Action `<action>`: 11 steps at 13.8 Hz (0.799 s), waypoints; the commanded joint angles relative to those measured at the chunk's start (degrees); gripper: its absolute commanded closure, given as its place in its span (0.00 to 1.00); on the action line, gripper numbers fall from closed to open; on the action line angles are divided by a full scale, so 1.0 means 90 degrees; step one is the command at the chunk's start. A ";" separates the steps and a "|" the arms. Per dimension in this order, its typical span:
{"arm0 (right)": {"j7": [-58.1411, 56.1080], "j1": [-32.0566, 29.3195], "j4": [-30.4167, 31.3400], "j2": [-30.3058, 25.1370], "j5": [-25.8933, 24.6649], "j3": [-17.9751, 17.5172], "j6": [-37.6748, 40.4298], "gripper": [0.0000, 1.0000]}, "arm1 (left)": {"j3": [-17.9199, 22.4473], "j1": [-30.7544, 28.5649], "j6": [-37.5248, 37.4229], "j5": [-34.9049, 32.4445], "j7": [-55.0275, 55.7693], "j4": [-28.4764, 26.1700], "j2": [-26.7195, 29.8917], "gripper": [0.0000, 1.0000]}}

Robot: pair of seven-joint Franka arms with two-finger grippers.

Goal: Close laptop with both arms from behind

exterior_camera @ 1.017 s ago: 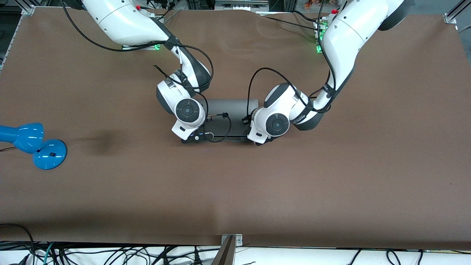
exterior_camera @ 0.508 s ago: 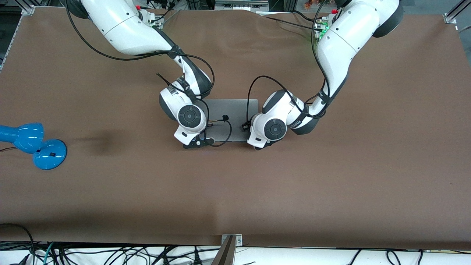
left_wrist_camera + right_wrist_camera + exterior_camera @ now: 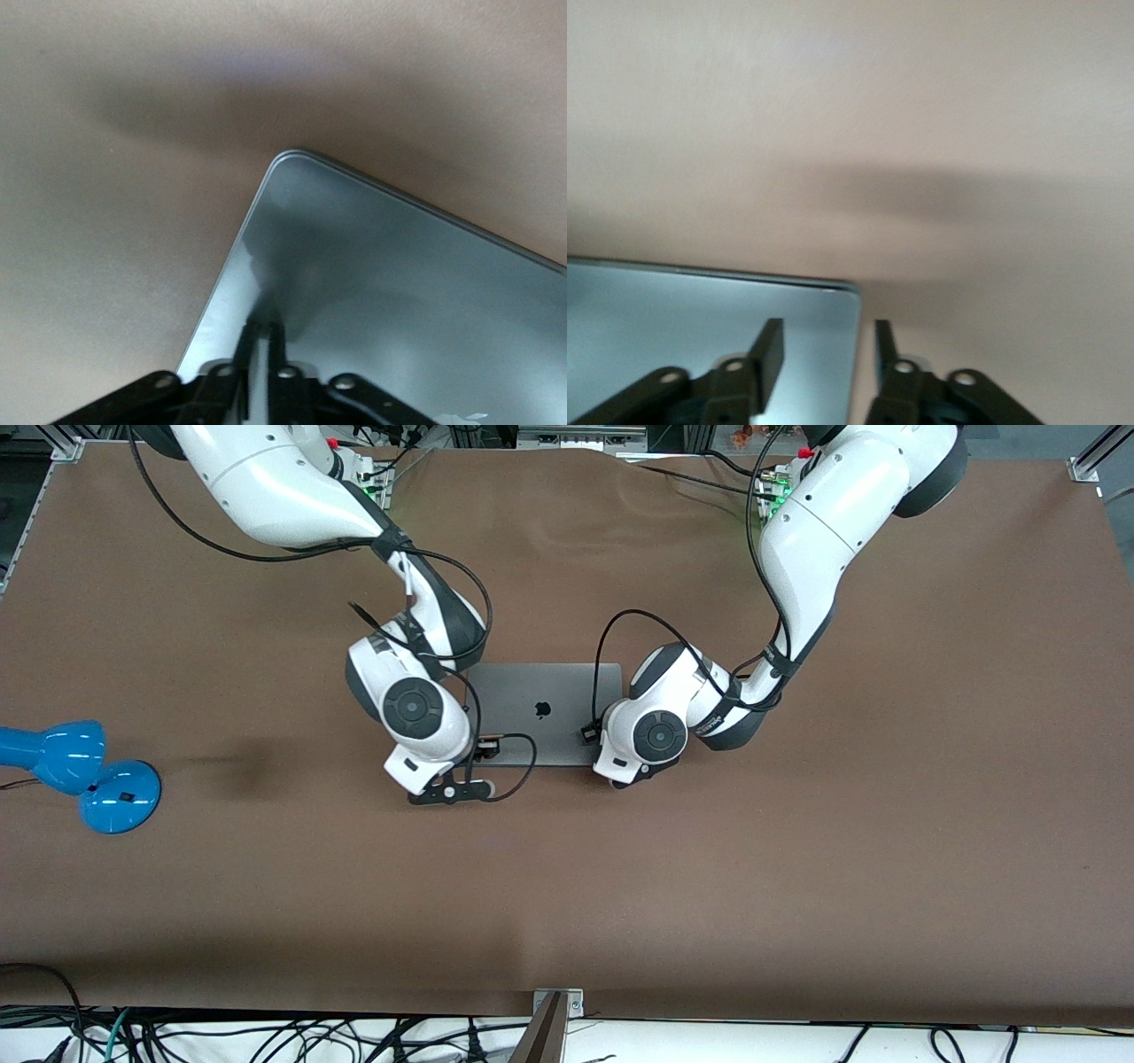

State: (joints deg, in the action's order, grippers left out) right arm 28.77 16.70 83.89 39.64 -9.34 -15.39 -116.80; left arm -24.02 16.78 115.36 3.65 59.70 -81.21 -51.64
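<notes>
Brown table [image 3: 797, 850] bears shut laptop [image 3: 558, 691] (lid flat); left gripper [image 3: 262, 341] jaws nearly closed, right gripper [image 3: 821, 354] jaws apart.

Both arms [image 3: 425, 717] are crowding the shut laptop [image 3: 540, 713] mid-worktop [image 3: 797, 868]; a blue lamp [image 3: 80, 775] is occupying the worktop's right-arm edge.

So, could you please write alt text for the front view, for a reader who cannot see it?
A closed grey laptop lies flat, logo up, mid-table between two white arms. The right gripper is at the lid's corner toward the right arm's end, the left gripper at the other front corner. A blue lamp lies at the right arm's end of the brown table.
</notes>
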 commanded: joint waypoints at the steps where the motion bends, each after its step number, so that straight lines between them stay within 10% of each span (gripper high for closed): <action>1: -0.0033 -0.0224 0.0064 -0.0302 0.0003 -0.0028 0.0253 0.00 | 0.0023 0.0021 0.0073 -0.0279 0.0075 0.0224 -0.0093 0.00; 11: -0.1085 -0.1864 -0.0091 -0.1209 0.0042 -0.0057 0.1640 0.00 | -0.0007 -0.0370 -0.1908 -0.0308 -0.0177 0.0117 0.1790 0.00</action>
State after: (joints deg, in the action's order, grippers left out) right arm 23.26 2.91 83.66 31.31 -9.34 -14.97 -104.38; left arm -23.89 14.11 101.03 3.15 59.39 -78.16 -40.58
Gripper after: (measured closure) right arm 0.000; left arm 0.000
